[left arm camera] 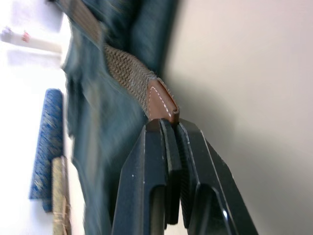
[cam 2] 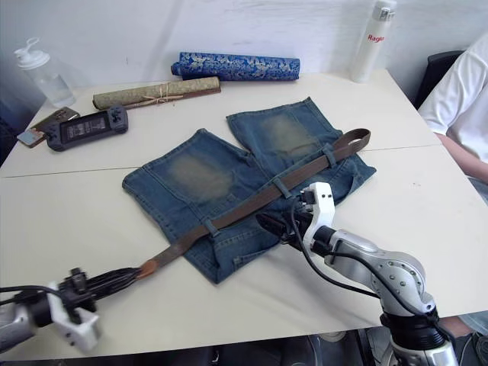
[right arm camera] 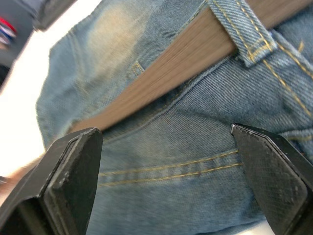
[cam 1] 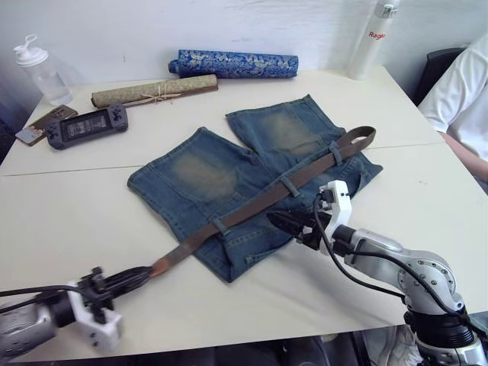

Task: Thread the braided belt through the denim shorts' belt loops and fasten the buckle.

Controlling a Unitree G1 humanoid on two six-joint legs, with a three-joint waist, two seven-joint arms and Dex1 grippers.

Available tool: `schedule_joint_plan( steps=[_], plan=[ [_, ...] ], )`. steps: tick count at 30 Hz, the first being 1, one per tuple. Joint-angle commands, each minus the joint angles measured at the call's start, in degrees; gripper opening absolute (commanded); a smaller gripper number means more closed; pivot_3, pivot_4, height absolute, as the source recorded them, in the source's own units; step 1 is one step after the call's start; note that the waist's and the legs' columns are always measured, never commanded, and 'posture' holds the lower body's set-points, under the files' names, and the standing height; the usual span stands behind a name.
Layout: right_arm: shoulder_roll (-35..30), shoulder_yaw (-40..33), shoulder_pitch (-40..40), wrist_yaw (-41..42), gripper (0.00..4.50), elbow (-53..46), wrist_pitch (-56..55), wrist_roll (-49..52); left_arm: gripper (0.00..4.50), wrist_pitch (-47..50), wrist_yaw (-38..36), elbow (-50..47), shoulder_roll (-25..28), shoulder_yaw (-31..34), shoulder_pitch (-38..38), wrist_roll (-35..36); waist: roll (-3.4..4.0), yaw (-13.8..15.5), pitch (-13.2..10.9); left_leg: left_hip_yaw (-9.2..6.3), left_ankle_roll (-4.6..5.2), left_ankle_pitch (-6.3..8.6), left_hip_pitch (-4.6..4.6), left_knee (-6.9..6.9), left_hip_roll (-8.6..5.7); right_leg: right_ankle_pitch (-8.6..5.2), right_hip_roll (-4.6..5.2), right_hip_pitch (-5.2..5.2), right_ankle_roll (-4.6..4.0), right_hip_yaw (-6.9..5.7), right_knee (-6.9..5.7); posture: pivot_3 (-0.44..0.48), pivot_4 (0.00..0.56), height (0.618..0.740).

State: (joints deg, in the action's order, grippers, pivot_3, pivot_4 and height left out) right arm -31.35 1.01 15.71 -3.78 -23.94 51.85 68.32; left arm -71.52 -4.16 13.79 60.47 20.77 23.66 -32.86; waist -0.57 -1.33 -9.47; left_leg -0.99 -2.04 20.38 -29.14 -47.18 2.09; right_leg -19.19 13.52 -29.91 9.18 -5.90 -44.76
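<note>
My left gripper (left arm camera: 168,128) is clamping its jaws on the tan leather tip of the dark-brown braided belt (cam 1: 263,199), while my right gripper (right arm camera: 166,161) is hovering wide apart over the faded blue denim shorts (cam 1: 229,179) just below the waistband. The belt is lying through three denim belt loops (cam 1: 289,185) across the shorts on the white table (cam 1: 69,213), its far end curling past the waistband. I'm judging the strap limp and stretchy, so the stiff tip is the best hold. My left arm is reaching low and flat; my right is bending inward.
</note>
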Motion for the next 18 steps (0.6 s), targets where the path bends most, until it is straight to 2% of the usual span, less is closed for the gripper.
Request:
schedule_joint_plan(
  steps=[1,4,8,10,15,18],
  plan=[
    [-1.45,-0.03,1.55,4.83,4.49,-0.72,-3.28,-8.02,0.00,-6.08,8.65,15.75,6.44,4.79,1.74,-10.47,-0.07,0.08,-0.02,0.01,-0.02,0.01,0.00,0.00,-0.01,0.00,0.01,0.00,0.01,-0.01,0.01,0.000,0.150,0.645],
    [-1.44,-0.17,1.86,8.01,4.49,-0.48,-3.73,-11.34,0.00,-4.03,21.84,25.82,13.67,3.19,2.06,-20.59,-0.29,-0.07,-0.03,-0.01,-0.02,0.01,0.01,0.01,0.00,-0.02,-0.01,-0.01,0.03,-0.04,-0.06,0.000,0.150,0.645],
    [-1.12,-0.77,2.23,10.61,4.49,0.55,-3.22,-14.04,0.00,2.63,40.91,33.97,21.40,-6.24,0.17,-30.96,-0.32,-0.15,-0.02,0.02,-0.08,0.04,0.04,0.03,0.00,-0.03,0.00,0.00,0.07,-0.02,-0.06,0.000,0.150,0.645],
    [-0.82,-0.94,2.40,11.55,4.49,0.93,-2.96,-14.71,0.00,3.62,46.22,35.64,23.03,-10.44,-1.41,-33.02,-0.34,-0.15,-0.02,0.02,-0.10,0.06,0.04,0.03,0.00,-0.04,0.00,0.00,0.09,-0.02,-0.07,0.000,0.150,0.645],
    [0.22,-1.16,3.11,12.90,4.49,1.65,-2.35,-16.27,0.00,1.70,52.40,37.00,23.77,-17.75,-6.47,-31.68,-0.39,-0.09,0.01,0.03,-0.32,0.15,0.03,0.02,0.00,-0.06,0.01,-0.02,0.11,-0.02,-0.09,0.000,0.150,0.645],
    [0.83,-1.44,3.36,13.29,4.50,1.74,-1.85,-17.06,1.16,-1.61,50.73,40.20,23.35,-20.68,-10.06,-27.80,-0.48,-0.02,0.05,0.02,-0.38,0.16,0.03,0.02,0.01,-0.06,0.01,-0.03,0.11,-0.02,-0.11,0.000,0.150,0.645]
  ],
)
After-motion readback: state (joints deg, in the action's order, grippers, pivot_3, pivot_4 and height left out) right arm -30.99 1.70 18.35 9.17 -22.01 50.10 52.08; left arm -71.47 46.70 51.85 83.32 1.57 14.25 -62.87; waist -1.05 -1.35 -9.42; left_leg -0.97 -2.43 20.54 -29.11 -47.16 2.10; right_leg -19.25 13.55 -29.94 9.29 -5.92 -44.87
